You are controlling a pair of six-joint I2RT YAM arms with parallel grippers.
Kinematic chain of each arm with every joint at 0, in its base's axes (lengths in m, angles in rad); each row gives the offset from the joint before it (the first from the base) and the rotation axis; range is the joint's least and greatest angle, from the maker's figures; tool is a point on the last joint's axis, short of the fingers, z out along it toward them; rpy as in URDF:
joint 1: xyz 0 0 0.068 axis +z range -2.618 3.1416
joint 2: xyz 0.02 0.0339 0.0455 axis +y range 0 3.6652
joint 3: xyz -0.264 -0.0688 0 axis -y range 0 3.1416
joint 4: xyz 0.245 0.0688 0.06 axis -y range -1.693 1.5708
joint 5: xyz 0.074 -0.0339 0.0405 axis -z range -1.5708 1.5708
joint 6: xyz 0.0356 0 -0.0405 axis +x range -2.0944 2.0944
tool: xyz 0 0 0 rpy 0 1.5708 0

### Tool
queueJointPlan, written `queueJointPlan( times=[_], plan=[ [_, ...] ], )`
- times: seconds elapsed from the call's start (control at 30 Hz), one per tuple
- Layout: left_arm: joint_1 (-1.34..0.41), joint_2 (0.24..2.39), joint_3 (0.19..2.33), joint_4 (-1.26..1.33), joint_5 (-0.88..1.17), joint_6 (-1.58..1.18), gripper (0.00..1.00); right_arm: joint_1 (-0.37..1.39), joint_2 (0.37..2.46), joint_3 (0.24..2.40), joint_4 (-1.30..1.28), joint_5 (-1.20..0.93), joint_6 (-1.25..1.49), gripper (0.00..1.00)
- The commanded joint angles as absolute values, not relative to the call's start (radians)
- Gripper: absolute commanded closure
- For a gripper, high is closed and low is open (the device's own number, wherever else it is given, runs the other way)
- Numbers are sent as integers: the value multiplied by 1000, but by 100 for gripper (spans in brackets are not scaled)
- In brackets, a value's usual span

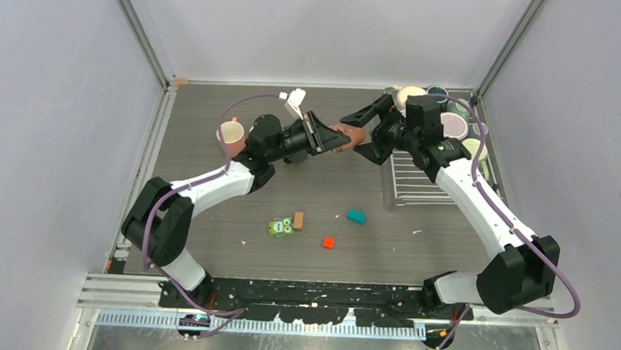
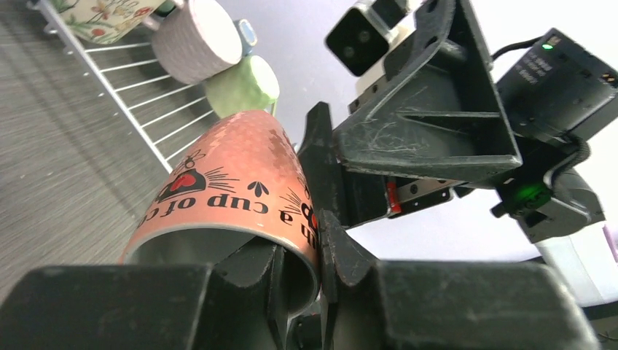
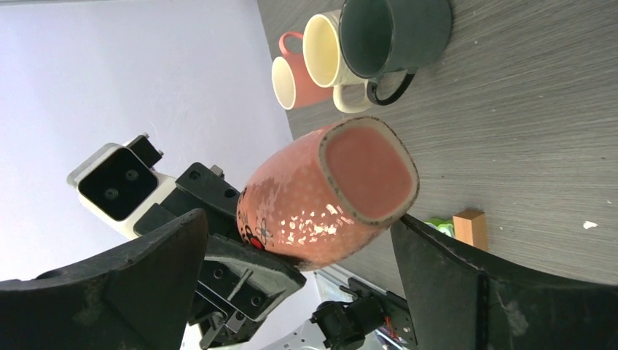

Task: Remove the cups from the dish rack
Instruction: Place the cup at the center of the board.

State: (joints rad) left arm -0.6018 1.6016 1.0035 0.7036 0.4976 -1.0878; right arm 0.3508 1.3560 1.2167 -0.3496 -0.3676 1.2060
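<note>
Grey wood-grain laminate covers the table [image 1: 399, 260], matte and flecked with a few white crumbs, and pale lilac walls [image 1: 55, 89] close it in on three sides with aluminium posts in the far corners.

Above the middle of the far half, a glossy salmon-pink mug [image 1: 348, 137] hangs on its side between the two arms. It is barrel-shaped with a dimpled glaze, black lettering and an unglazed foot ring. The left gripper [image 2: 302, 262] pinches its rim wall, one finger inside the mouth and one outside. The right gripper [image 3: 299, 226] stands spread wide, its fingers either side of the mug's base without touching it.

At the right, the dish rack [image 1: 419, 185] of thin white wire bars lies flat. Its near half is bare, and roughly six mugs crowd its far end; the arm hides the exact count.

Three mugs stand together on the table at far left: a pink one [image 3: 295, 80], a cream one [image 3: 328, 55] and a dark one [image 3: 393, 29].

Four small pieces lie nearer the bases: a teal block [image 1: 356, 216], an orange block [image 1: 328, 242], a wooden block [image 1: 298, 220] and a green toy [image 1: 280, 227].
</note>
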Motion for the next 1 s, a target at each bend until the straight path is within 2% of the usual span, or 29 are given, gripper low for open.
queueJointPlan(
  times=[0.0,0.27,0.6,0.8,0.97],
  plan=[
    [-604,1487,1057,586,475,-984,100,355,1281,1247,-391,-303,1132,0],
    [-604,1352,1102,134,367,-781,100,353,1216,1245,-472,-214,1040,0],
    [-585,1243,1232,-522,16,-600,100,354,1192,1287,-636,-66,881,0],
    [-482,1246,1230,-722,-74,-554,100,354,1176,1269,-651,-39,844,0],
    [-364,1289,1230,-793,-70,-496,100,354,1167,1249,-644,-28,829,0]
  ],
)
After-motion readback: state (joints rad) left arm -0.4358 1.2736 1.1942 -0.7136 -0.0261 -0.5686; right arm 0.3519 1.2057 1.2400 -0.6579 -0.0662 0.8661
